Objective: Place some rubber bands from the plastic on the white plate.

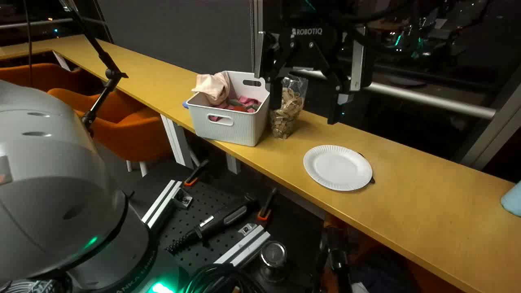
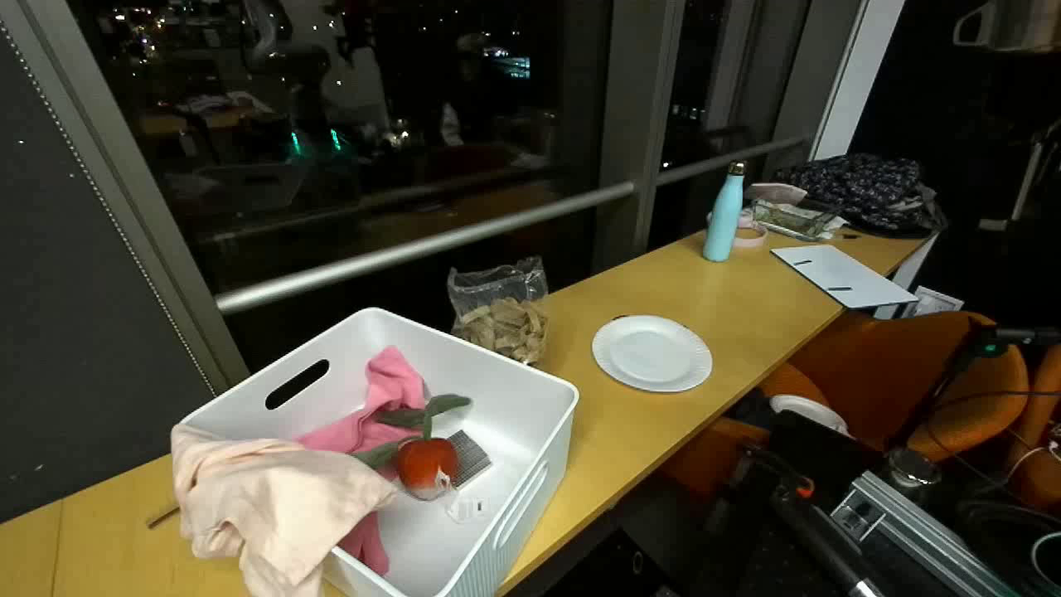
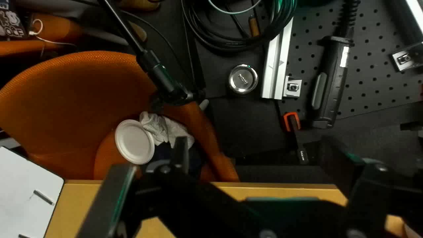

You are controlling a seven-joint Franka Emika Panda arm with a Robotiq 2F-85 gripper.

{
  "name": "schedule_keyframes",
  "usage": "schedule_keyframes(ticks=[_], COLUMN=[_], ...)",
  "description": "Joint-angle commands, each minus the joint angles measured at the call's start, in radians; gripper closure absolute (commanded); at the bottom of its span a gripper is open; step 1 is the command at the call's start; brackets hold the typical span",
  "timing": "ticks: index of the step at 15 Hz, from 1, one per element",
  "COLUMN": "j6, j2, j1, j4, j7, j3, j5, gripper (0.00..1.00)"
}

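The clear plastic bag stands upright on the table, in an exterior view [image 1: 299,84] beside the white bin and in an exterior view [image 2: 497,283] behind it. Tan-brown rubber bands [image 2: 507,327] fill its lower part. The round white plate [image 1: 338,167] lies flat on the table, apart from the bag; it shows in an exterior view [image 2: 652,354] too. It holds nothing. My gripper [image 1: 305,108] is open and empty, raised above the table; one finger overlaps the bag's edge in that view, contact unclear. In the wrist view, the gripper's fingers [image 3: 259,158] stand wide apart. Bag and table plate are out of that view.
A white bin [image 1: 226,129] holds pink cloth [image 2: 394,381] and a red fruit-like object [image 2: 427,464]; a peach cloth [image 2: 273,497] hangs over its rim. A blue bottle [image 2: 725,215] and whiteboard [image 2: 841,278] are further along. Another white plate [image 3: 134,142] lies on an orange chair [image 3: 82,82].
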Motion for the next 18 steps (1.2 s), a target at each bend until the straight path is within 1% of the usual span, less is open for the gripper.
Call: schedule_keyframes(ticks=[1,5,7,9,13,16,18], j6=[-0.007,-0.007,0.049,0.112,0.277,0.347,0.369], j2=[-0.003,-0.003,0.029,0.075,0.219,0.357,0.470], j1=[0.020,0.020,0.052,0.096,0.178,0.239,0.264], j4=[0.005,0.007,0.064,0.158,0.340,0.487,0.585], j7=[0.009,0.010,0.043,0.058,0.078,0.047,0.039], j3=[-0.015,-0.015,0.013,0.040,0.077,0.094,0.115], j5=[-0.008,-0.008,0.019,0.035,0.079,0.169,0.208], gripper=[0.00,0.00,0.00,0.00,0.00,0.00,0.00])
